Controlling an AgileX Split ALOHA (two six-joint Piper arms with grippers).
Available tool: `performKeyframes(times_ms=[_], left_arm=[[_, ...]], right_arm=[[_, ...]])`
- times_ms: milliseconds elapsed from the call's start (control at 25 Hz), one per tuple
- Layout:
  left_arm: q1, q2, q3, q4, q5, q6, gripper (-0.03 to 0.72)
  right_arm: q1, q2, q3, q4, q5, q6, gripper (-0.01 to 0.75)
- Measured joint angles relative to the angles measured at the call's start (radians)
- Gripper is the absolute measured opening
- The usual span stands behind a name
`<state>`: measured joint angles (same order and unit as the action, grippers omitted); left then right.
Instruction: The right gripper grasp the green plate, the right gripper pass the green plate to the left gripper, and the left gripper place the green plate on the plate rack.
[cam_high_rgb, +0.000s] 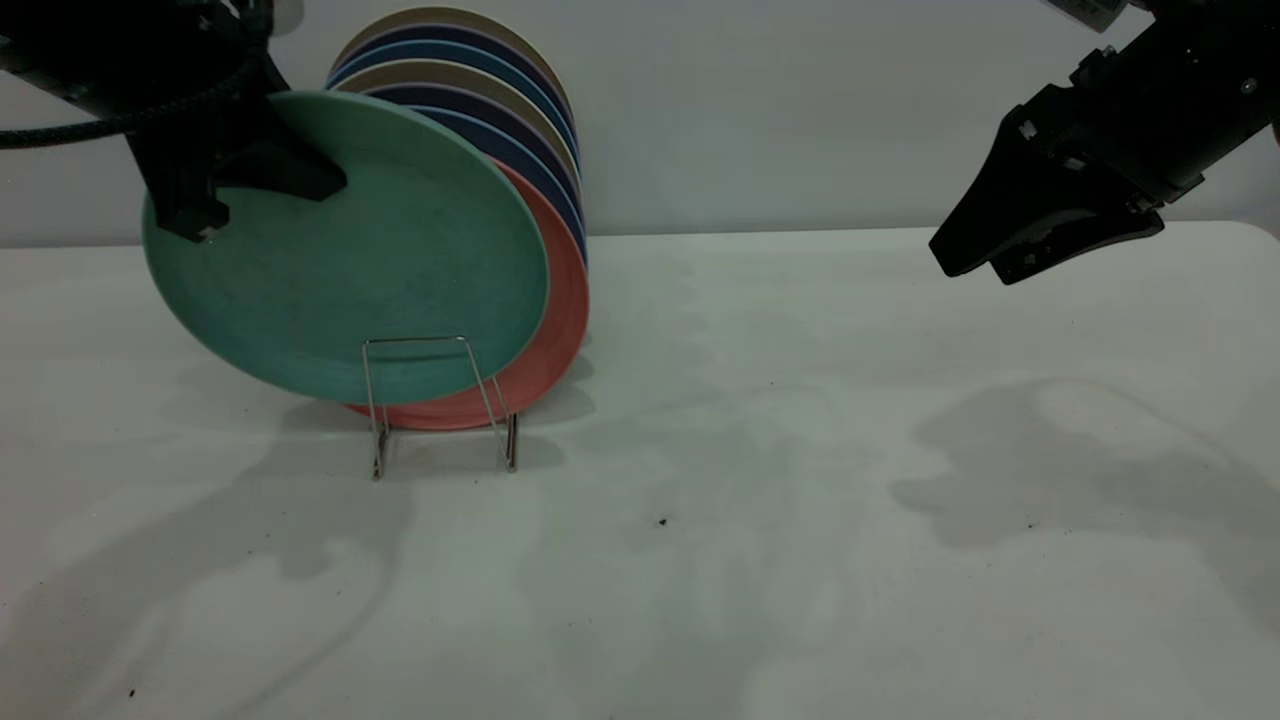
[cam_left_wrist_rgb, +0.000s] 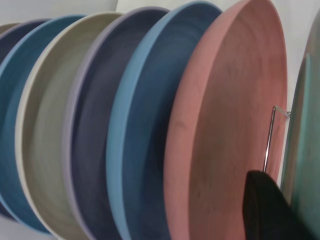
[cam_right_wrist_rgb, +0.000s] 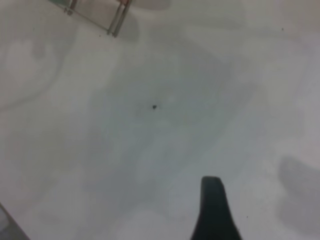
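One green plate (cam_high_rgb: 380, 270), round and matte with a low raised rim and faint dark scuffs, stands tilted at the front of the plate rack (cam_high_rgb: 440, 405), a thin silver wire frame of upright loops on the white table (cam_high_rgb: 800, 500). The left gripper (cam_high_rgb: 250, 190), black and bulky, is clamped on the plate's upper left rim, one jaw across its face. Behind the green plate stands one salmon-pink plate (cam_high_rgb: 560, 330), then a row of six more: blue plates (cam_high_rgb: 540, 165) and beige plates (cam_high_rgb: 470, 75), all smooth and round. The right gripper (cam_high_rgb: 1040, 240), black with two tapered jaws, hangs above the table well to the right, jaws wide open, holding nothing.
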<state>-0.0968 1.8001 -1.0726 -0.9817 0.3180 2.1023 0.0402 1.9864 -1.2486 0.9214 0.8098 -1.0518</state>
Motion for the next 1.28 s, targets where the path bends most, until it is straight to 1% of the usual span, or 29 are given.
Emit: performKeyframes(times_ms=[80, 160, 200, 320, 440, 600, 760, 840, 880, 920, 1000, 1080, 1120, 1200, 1280], left_arm=[[0.000, 0.001, -0.001, -0.001, 0.001, 0.000, 0.145], [0.000, 0.001, -0.001, -0.001, 0.007, 0.000, 0.176], [0.000, 0.001, -0.001, -0.001, 0.009, 0.000, 0.201], [0.000, 0.001, -0.001, -0.002, 0.017, 0.000, 0.313], [0.000, 0.001, -0.001, -0.003, 0.018, 0.000, 0.379], [0.000, -0.014, -0.001, -0.003, 0.028, 0.000, 0.401], [0.000, -0.084, -0.001, -0.003, 0.063, -0.001, 0.402], [0.000, -0.126, -0.001, -0.012, 0.079, -0.058, 0.402], [0.000, -0.149, -0.001, -0.025, 0.077, -0.112, 0.402], [0.000, -0.171, -0.001, -0.046, 0.066, -0.203, 0.402], [0.000, -0.215, -0.001, -0.069, 0.012, -0.453, 0.402], [0.000, -0.262, -0.001, -0.046, -0.031, -0.720, 0.402], [0.000, -0.282, -0.001, -0.001, -0.032, -0.865, 0.402], [0.001, -0.328, -0.001, 0.131, 0.013, -1.115, 0.402], [0.001, -0.364, -0.001, 0.306, 0.109, -1.378, 0.402]], right_arm=[[0.000, 0.000, 0.000, 0.000, 0.000, 0.004, 0.554], [0.000, 0.000, 0.000, -0.002, 0.000, 0.005, 0.554], [0.000, 0.000, 0.000, -0.003, 0.000, 0.006, 0.554], [0.000, 0.000, 0.000, -0.007, 0.000, 0.006, 0.554], [0.000, 0.000, 0.000, -0.007, 0.000, 0.006, 0.554], [0.000, 0.000, 0.000, -0.007, 0.000, 0.006, 0.554], [0.000, 0.000, 0.000, -0.008, 0.000, 0.006, 0.554], [0.000, 0.000, -0.002, -0.013, 0.007, 0.022, 0.554], [0.000, -0.001, -0.005, -0.029, 0.015, 0.049, 0.554], [0.000, -0.005, -0.012, -0.055, 0.029, 0.084, 0.554], [0.011, -0.025, -0.033, -0.169, 0.048, 0.201, 0.554], [0.030, -0.067, -0.061, -0.335, 0.071, 0.357, 0.554], [0.044, -0.095, -0.074, -0.445, 0.089, 0.458, 0.554], [0.079, -0.158, -0.088, -0.651, 0.128, 0.642, 0.554], [0.122, -0.238, -0.091, -0.843, 0.178, 0.806, 0.554]])
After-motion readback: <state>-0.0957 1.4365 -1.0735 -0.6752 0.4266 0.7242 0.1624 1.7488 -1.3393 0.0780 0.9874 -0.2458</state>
